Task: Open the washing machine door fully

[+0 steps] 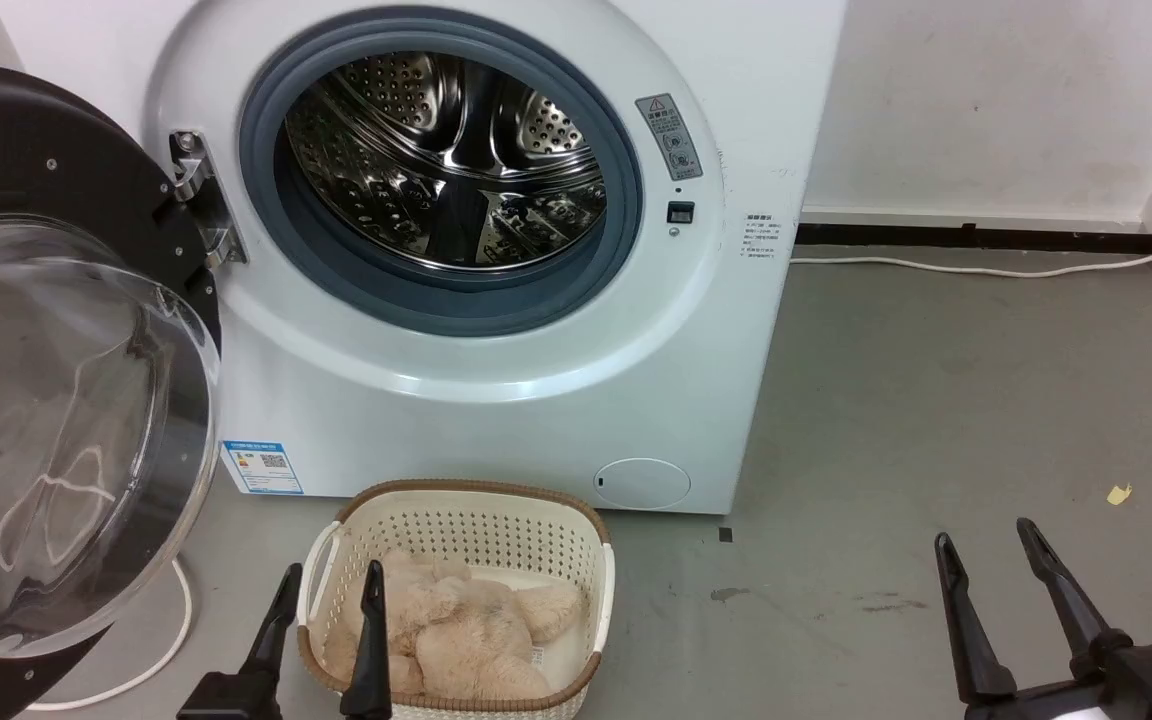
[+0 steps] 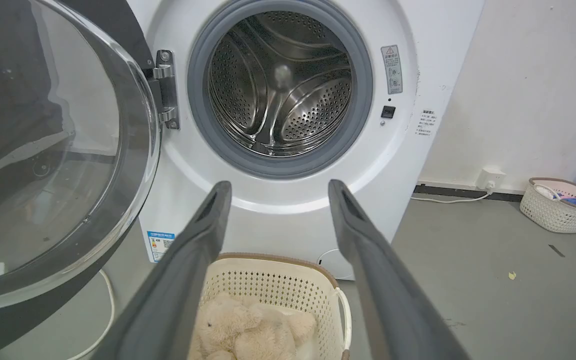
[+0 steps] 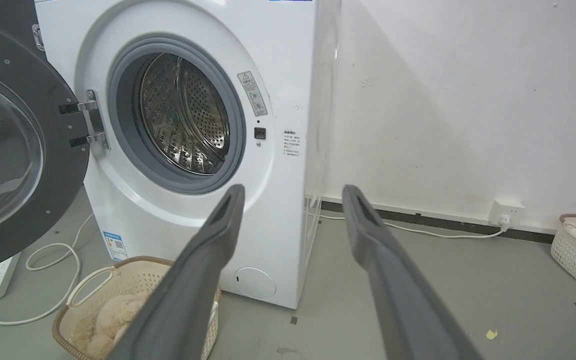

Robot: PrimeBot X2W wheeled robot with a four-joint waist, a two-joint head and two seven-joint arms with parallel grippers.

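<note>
Door status: washing machine door (image 1: 56,400) hangs wide on its hinge, left of the washing machine (image 1: 496,420), with the drum exposed. Left claw (image 1: 332,568) and right claw (image 1: 983,532) are both spread and empty. Risk: the left claw, near the door rim and over the basket (image 1: 456,495), could knock either if moved carelessly, pushing the door back toward closed.

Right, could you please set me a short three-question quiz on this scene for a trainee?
1. True or false: the washing machine door hangs open, leaving the drum exposed.
2. What lies in the basket? A) towels B) a plush toy C) shoes
3. How do the jaws of the left tool and the right tool stand?
Key: 1 true; 2 B; 3 both open, holding nothing.
</note>
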